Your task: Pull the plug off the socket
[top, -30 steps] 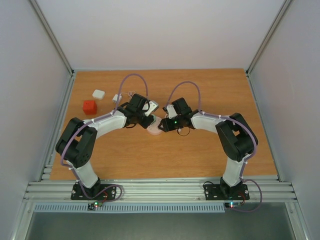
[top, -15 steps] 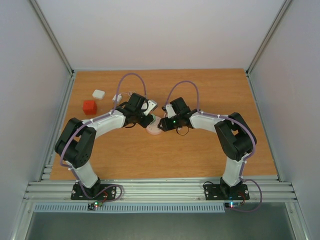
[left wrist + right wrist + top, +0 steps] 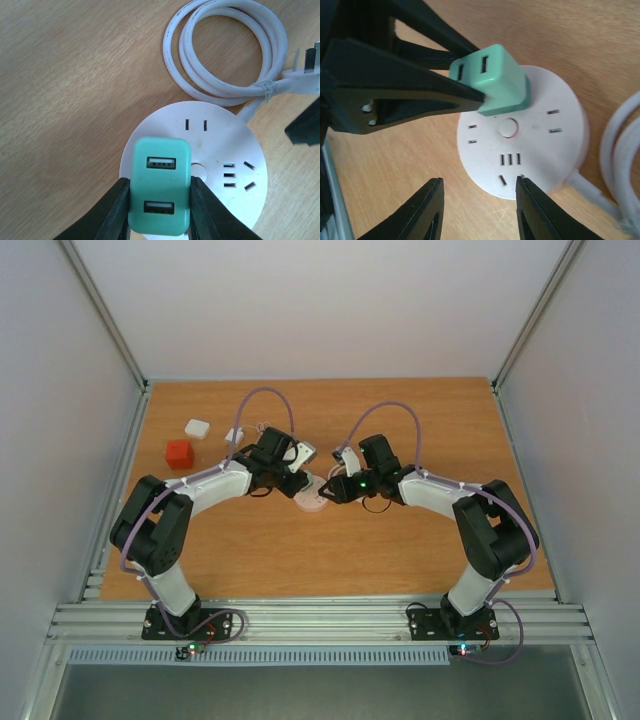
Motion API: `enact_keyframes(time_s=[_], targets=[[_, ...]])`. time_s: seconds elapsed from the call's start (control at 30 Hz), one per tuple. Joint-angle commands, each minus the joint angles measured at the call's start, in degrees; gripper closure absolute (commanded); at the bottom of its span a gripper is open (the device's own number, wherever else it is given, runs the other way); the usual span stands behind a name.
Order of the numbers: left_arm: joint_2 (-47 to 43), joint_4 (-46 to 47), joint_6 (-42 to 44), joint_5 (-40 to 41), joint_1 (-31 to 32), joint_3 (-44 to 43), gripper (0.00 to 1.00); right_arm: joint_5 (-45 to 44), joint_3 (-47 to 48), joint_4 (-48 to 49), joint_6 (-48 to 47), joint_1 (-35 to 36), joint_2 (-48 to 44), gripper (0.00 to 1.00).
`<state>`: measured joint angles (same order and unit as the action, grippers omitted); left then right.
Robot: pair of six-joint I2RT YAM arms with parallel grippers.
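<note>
My left end effector [image 3: 160, 207] is clamped on the plug [image 3: 159, 182] — a mint-green cube with two USB ports on its outer face — with one black finger [image 3: 116, 215] pressed flat against each side. The plug stands on the socket [image 3: 220, 145], at the disc's rim rather than its middle, its base against the top face. I cannot tell how deep the pins sit.

My right end effector [image 3: 479, 210] is open and holds nothing. Its fingers are partly open at the socket's rim, on the side across from the plug. One fingertip is very close to the rim, but I cannot tell whether it touches.

The socket lies flat on the worktop [image 3: 300, 550], between my two arms in the top view. A white cable [image 3: 225, 50] leaves the socket's edge and lies coiled in a tied loop just beside it, ending in a pronged wall plug [image 3: 307, 62]. A red cube [image 3: 179, 454] and a white block [image 3: 197, 427] sit well apart from the socket — on my left-arm side, the block farther out than the cube.
</note>
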<state>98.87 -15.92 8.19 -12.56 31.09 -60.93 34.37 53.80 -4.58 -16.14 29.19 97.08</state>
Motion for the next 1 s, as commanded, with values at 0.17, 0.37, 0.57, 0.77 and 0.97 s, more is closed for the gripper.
enact_keyframes(time_s=[0.17,0.37,0.57,0.77,0.97], targets=[[2.05,0.22,-0.39,-4.02,0.45,0.28,0.99,2.41,-4.67,12.65,-0.03,1.07,1.05,0.68],[2.37,-0.05,-0.61,-4.88,0.35,0.04,0.99,0.92,-7.37,18.39,-0.41,1.95,2.90,0.71],[2.25,-1.01,-0.58,-5.95,0.22,-0.71,0.99,0.73,-7.67,19.36,-0.42,2.59,5.45,0.71],[1.14,-1.26,-1.47,-8.06,0.01,-1.96,0.99,0.04,-8.13,17.78,-0.85,2.49,6.93,0.71],[-0.56,0.35,-0.62,-7.00,0.11,-1.51,0.99,0.44,-6.68,15.82,0.10,2.42,9.09,0.71]])
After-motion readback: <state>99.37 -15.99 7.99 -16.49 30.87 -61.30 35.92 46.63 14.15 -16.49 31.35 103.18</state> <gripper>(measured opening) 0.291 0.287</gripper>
